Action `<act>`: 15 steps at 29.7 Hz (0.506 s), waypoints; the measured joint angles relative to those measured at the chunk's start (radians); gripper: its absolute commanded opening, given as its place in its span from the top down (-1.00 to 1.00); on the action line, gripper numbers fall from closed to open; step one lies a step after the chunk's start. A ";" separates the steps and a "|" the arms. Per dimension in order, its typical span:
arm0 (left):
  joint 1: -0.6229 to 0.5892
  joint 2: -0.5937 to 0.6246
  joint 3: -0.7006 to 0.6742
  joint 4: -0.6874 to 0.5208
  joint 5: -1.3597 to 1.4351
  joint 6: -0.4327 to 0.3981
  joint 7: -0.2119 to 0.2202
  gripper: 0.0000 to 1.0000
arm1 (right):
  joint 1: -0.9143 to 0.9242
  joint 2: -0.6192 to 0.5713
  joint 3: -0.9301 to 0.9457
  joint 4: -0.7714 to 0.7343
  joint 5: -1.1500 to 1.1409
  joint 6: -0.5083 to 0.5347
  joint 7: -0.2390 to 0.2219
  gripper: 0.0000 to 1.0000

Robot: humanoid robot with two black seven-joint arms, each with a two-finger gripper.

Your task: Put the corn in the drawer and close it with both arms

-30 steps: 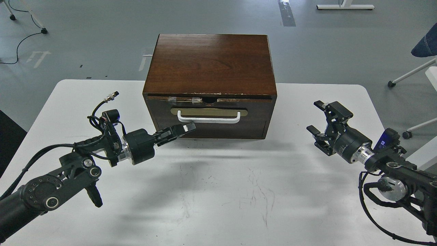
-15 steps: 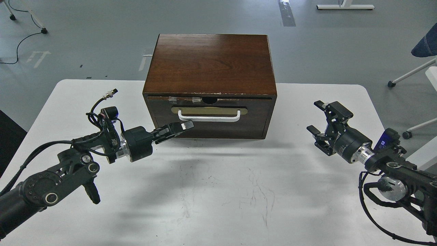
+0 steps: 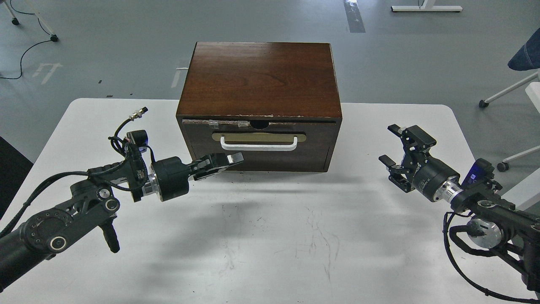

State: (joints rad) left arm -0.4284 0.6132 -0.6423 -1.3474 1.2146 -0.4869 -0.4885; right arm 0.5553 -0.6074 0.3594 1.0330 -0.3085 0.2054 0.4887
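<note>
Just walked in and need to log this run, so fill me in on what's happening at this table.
A two-armed robot faces a dark wooden cabinet on a white table. Its drawer looks pushed in, or nearly so, and no corn is in sight. The left tool, fingers close together, sits at the drawer front's lower left, just below the white handle; whether it touches the wood is unclear. The right tool hangs open over the table, well to the cabinet's right, holding nothing.

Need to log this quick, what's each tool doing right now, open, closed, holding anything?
Left tool: closed, empty, at the dark-brown wooden drawer front.
Right tool: open, empty.
</note>
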 measured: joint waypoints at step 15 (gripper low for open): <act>0.197 0.108 -0.210 -0.130 -0.588 0.040 0.000 -0.99 | -0.001 0.025 0.094 -0.002 0.001 -0.029 0.000 -1.00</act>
State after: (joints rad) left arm -0.2313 0.7215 -0.8521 -1.4772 0.6261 -0.4471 -0.4888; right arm 0.5544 -0.5821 0.4534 1.0306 -0.3073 0.1761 0.4887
